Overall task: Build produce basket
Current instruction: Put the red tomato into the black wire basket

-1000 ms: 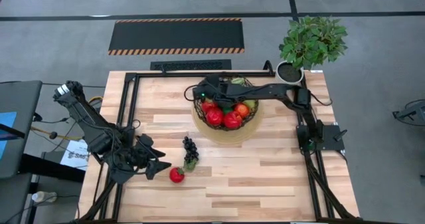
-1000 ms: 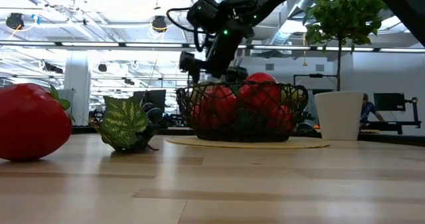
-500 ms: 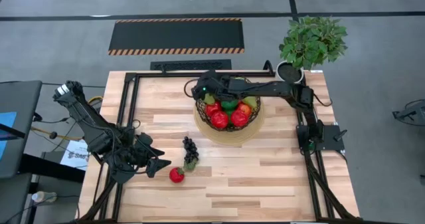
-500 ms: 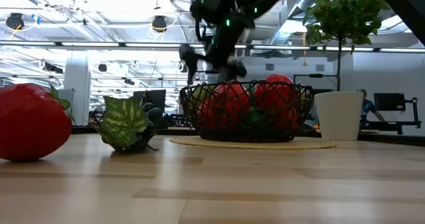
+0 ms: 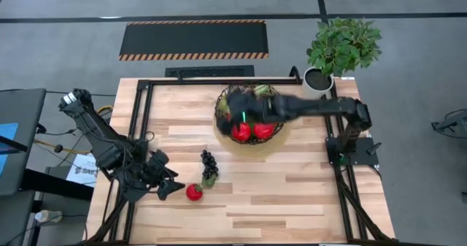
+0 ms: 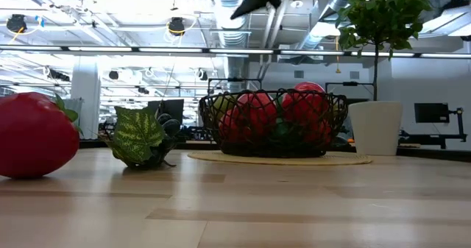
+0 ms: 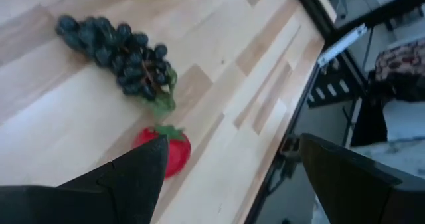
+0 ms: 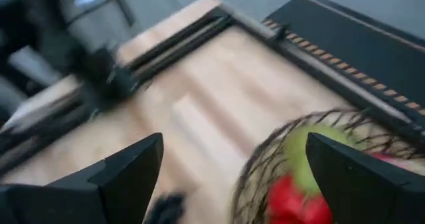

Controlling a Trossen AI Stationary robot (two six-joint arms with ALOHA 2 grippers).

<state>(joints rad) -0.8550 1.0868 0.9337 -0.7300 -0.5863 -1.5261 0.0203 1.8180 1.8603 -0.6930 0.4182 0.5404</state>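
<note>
- Left gripper (image 5: 169, 189) hovers well above the near-left part of the table (image 5: 292, 195), fingers spread wide with nothing between them. In its wrist view the two dark fingers (image 7: 126, 177) stand well apart, and only bare wood and a bit of red fruit show in the gap.
- Just to the right of that gripper is a red round fruit (image 5: 193, 193) with a little green top, lying on the wood near the fingertips but not touching them as far as I can tell.
- A bit farther right and toward the back, the dark grapes (image 5: 209, 166) lie on the table with a green leaf at the near end, close to the red fruit but not in contact with it.
- Moving on to the middle, the basket (image 5: 281, 140) stands at the back-centre of the table on its pale round base. It's already loaded: two red round fruits toward the front, with something green and something orange-ish deeper in, mostly hidden by the arm.
- Right gripper (image 5: 232, 106) hangs above the left-back part of the basket, blurry in the overhead shot. Its wrist view shows the fingers (image 8: 126, 177) wide apart and holding nothing, with the basket rim plus a green and a red fruit below.
- Far right at the back corner is a white pot with a green plant (image 5: 343, 45).
</note>
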